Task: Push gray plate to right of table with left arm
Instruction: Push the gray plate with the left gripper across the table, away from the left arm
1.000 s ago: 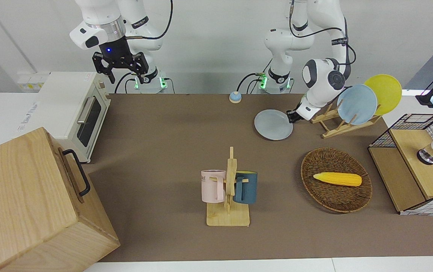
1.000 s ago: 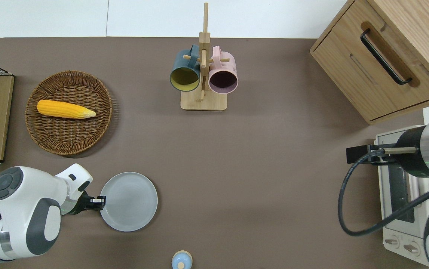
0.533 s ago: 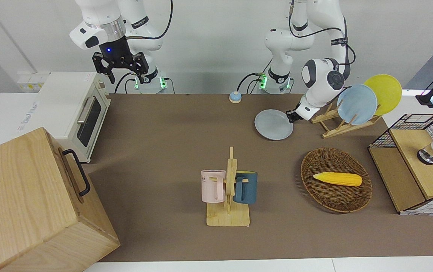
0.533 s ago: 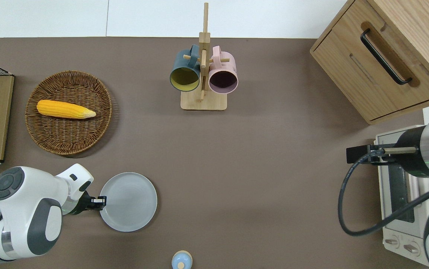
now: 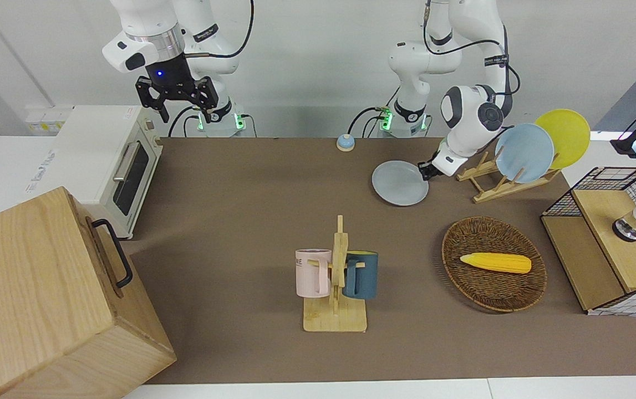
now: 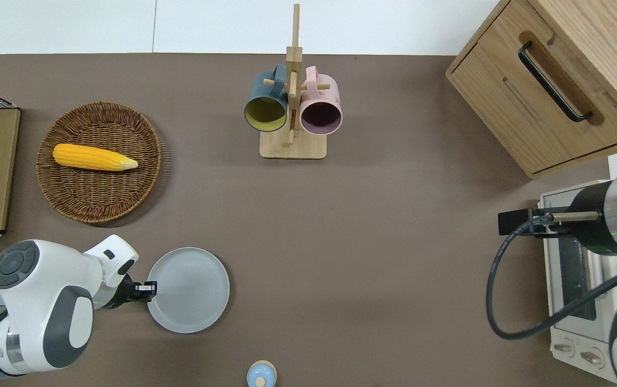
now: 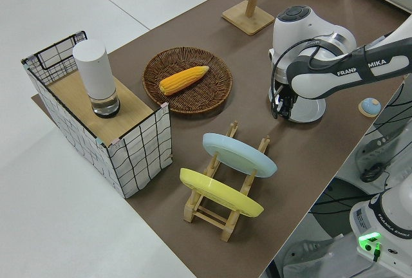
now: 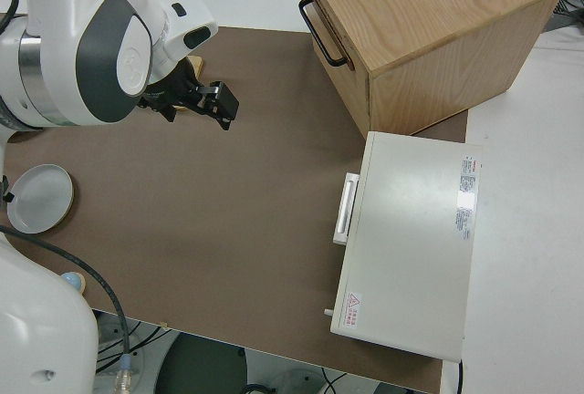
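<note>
The gray plate [image 5: 400, 183] lies flat on the brown table [image 5: 240, 221], close to the robots and toward the left arm's end. It also shows in the overhead view [image 6: 189, 290] and the right side view [image 8: 36, 198]. My left gripper [image 5: 425, 169] is low at the table, shut, with its tip against the plate's rim on the side toward the left arm's end [image 6: 147, 289]. It holds the plate's rim. My right gripper [image 5: 176, 105] is open and parked.
A wooden dish rack [image 5: 498, 180] with a sky-blue plate [image 5: 524, 152] and a yellow plate [image 5: 564, 137] stands beside the left arm. Also here: wicker basket [image 6: 98, 200] with corn, mug rack [image 6: 292, 148], small blue bell [image 6: 261, 374], toaster oven [image 5: 110, 166], wooden cabinet [image 5: 46, 299].
The left gripper has moved a little toward the right arm's end of the table, and the gray plate has slid slightly that way with it. The right arm has not moved.
</note>
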Controlling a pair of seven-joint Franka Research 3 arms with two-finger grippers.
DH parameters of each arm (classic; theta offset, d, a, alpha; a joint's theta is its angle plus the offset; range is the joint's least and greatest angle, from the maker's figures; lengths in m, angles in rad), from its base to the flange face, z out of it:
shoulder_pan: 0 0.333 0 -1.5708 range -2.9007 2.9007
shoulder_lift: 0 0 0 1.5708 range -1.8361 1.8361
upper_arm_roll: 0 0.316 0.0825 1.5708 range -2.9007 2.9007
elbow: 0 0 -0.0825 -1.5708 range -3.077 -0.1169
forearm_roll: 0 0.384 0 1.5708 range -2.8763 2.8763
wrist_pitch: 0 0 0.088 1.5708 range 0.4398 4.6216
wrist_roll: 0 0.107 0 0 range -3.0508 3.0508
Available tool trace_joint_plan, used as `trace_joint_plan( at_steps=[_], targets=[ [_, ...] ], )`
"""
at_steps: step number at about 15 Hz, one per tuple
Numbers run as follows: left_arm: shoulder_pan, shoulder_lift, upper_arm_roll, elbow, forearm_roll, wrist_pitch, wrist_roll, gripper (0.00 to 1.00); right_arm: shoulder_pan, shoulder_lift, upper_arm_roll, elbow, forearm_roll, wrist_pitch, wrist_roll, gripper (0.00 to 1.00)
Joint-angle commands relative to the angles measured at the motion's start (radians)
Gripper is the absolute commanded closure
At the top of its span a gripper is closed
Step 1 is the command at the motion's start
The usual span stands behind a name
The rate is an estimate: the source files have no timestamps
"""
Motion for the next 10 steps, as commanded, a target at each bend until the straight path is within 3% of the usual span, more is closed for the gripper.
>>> trace_joint_plan(
  at_steps=[1,3,6,10],
  targets=[
    [-0.014,-0.005,-0.028,-0.024,-0.039,0.032,-0.054,1.0,-0.024,-0.027,0.014,-0.027,0.021,0.0,0.01,0.005],
    [-0.031,-0.005,-0.062,-0.024,-0.064,0.032,-0.103,1.0,-0.024,-0.027,0.014,-0.027,0.021,0.0,0.012,0.005],
    [-0.037,-0.005,-0.151,-0.024,-0.099,0.035,-0.198,1.0,-0.024,-0.027,0.014,-0.027,0.021,0.0,0.01,0.005],
    [-0.101,-0.005,-0.187,-0.023,-0.153,0.052,-0.3,1.0,-0.024,-0.027,0.014,-0.027,0.021,0.0,0.01,0.005]
  ],
)
